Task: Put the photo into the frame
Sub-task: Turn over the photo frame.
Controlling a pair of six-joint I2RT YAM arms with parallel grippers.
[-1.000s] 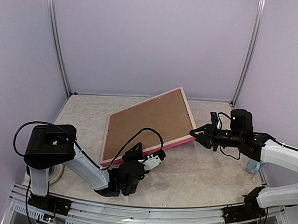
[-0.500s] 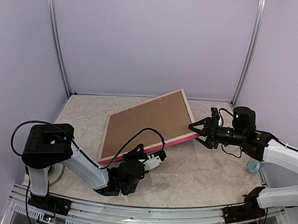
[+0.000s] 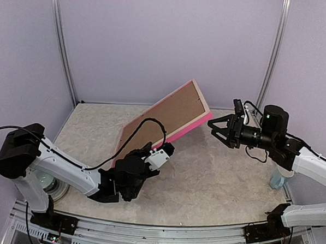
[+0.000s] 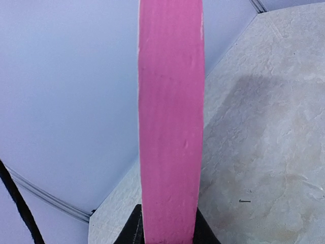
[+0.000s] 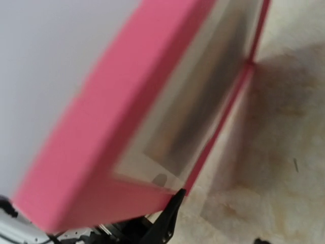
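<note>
**Frame.** The frame [image 3: 171,117] stands tilted over the middle of the table [image 3: 220,179], brown back facing up and pink edge toward the near side. Its long axis runs from a low end toward the near left corner of the table up to a raised corner toward the far right. Whether the low end rests on the table cannot be told; the left arm covers it.

**Left gripper.** The left gripper [image 4: 167,231] is closed on the pink near edge, one finger [image 4: 133,230] on each face, the edge rising straight out from between them.

**Right gripper.** The right gripper [image 3: 216,126] is spread wide and holds nothing. The raised corner lies just to its left, near but not touching.

**Photo.** From the right wrist, a pale border and a dark field show in the front face, too blurred to identify as the photo.

**Judgement.** The right arm is the nearer to the free high corner; any second grip would be taken there, across the short side.
</note>
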